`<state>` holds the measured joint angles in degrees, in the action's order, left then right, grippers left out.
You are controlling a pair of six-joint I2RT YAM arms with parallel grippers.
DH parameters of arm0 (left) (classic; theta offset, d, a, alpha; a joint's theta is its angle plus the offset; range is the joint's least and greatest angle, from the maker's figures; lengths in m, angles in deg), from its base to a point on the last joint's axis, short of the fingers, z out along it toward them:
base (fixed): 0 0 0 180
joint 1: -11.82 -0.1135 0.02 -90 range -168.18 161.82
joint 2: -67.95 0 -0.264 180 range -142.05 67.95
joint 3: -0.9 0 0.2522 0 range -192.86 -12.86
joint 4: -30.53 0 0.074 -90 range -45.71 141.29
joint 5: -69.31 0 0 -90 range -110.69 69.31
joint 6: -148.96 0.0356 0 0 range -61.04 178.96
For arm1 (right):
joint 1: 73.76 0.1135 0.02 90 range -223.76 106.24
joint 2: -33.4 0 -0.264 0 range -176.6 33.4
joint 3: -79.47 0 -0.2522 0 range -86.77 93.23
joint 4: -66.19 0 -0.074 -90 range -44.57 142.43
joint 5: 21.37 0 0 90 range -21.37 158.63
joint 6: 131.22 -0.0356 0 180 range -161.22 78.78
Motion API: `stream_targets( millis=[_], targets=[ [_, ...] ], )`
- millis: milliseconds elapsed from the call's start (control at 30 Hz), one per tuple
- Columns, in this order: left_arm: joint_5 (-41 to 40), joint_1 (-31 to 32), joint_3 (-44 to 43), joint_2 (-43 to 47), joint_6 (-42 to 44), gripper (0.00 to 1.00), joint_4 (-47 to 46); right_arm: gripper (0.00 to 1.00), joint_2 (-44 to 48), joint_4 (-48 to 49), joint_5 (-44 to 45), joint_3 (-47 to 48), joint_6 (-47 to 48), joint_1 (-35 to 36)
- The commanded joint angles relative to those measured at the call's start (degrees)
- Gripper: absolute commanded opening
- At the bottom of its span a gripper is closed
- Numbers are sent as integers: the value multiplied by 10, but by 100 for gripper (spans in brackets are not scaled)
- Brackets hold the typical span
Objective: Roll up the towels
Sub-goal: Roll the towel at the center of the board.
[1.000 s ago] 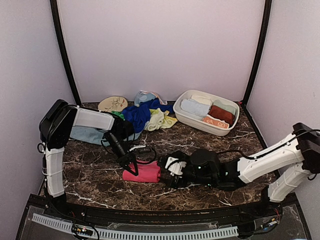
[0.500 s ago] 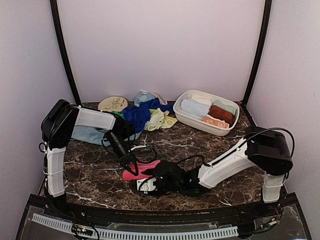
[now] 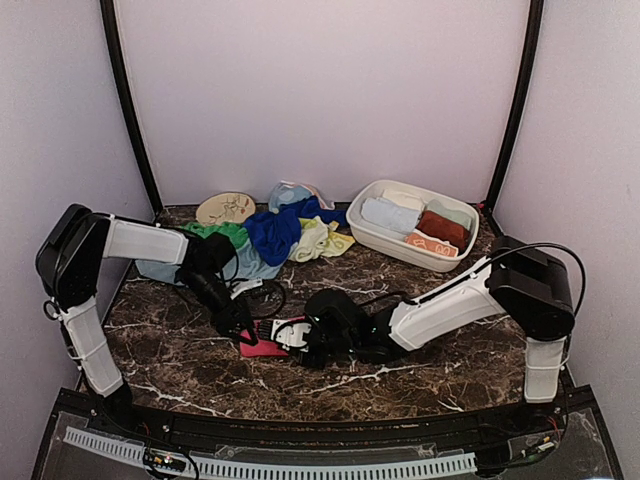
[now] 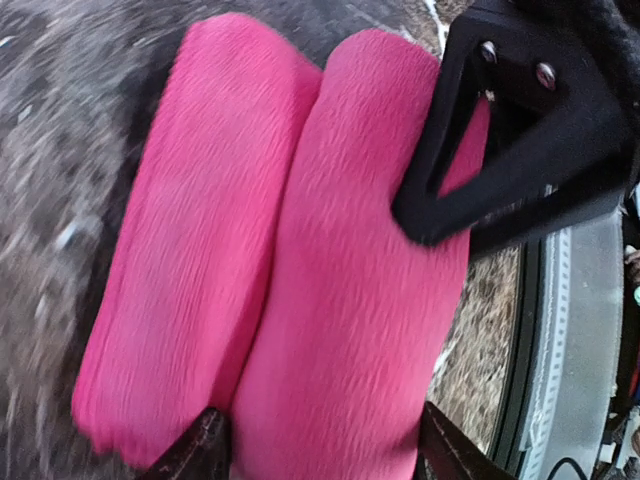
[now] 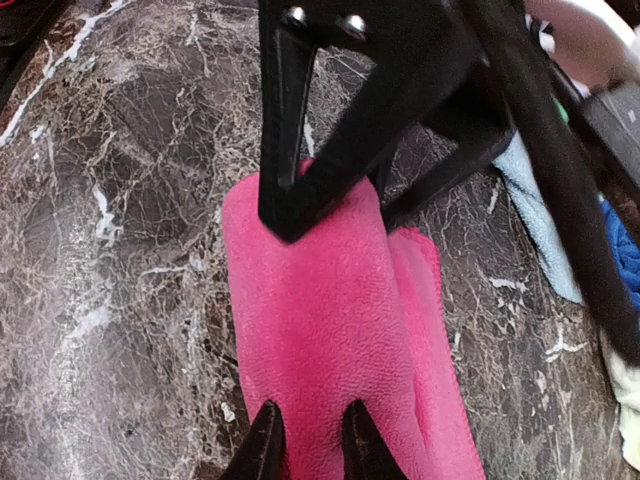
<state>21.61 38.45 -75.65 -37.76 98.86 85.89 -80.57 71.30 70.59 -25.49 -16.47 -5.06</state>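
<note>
The pink towel (image 3: pixel 258 348) is seen from above as a short, thick bundle on the marbled tabletop (image 3: pixel 170 355), left of centre and towards the near edge. Both arms are brought together over it. The left tool (image 3: pixel 243 330) is set at its left end and the right tool (image 3: pixel 292 335) at its right end, presumably so that the roll can be held at both ends and kept from springing open. Behind it, a heap of loose cloths (image 3: pixel 285 225) lies unrolled beside a white tub (image 3: pixel 356 224) of rolled ones, so much of the task is judged to remain. The closure of either tool cannot be told from this height.

In the left wrist view, the towel (image 4: pixel 290 270) is shown close as two fat lobes lying side by side, a fold not legible from above. The left tool (image 4: pixel 325 452) is open around the near end of one lobe, with a fingertip on each side. One finger of the right tool (image 4: pixel 520 130) is laid across the far end, and its partner is hidden.

In the right wrist view, the right tool (image 5: pixel 312 445) is shown with its tips almost together and a thin layer of pink pinched between them. The left tool (image 5: pixel 350 150) is seen opposite, straddling the far end of the roll. A thinner flap is revealed along the roll's right side, lying flat on the marble.
</note>
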Motion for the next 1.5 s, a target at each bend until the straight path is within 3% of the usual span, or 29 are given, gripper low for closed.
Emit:
stream_targets(
  millis=[0,133,400,600,733,1100,1467],
  targets=[
    [-56,-46,59,87,15,62,-53,17,-40,-113,-79,6,-101,-32],
    [-65,-57,114,163,56,62,-88,12,-55,-148,-163,37,-159,-63],
    [-69,-52,121,241,101,59,-73,7,-99,-226,-267,109,-222,-102],
    [-146,36,150,279,103,62,-139,9,-123,-261,-306,138,-250,-112],
    [-202,102,167,269,107,66,-207,10,-134,-261,-341,148,-291,-127],
    [-318,175,193,208,128,64,-362,11,-153,-260,-400,158,-331,-142],
    [-372,191,217,137,156,64,-381,11,-156,-241,-432,164,-362,-162]
  ],
)
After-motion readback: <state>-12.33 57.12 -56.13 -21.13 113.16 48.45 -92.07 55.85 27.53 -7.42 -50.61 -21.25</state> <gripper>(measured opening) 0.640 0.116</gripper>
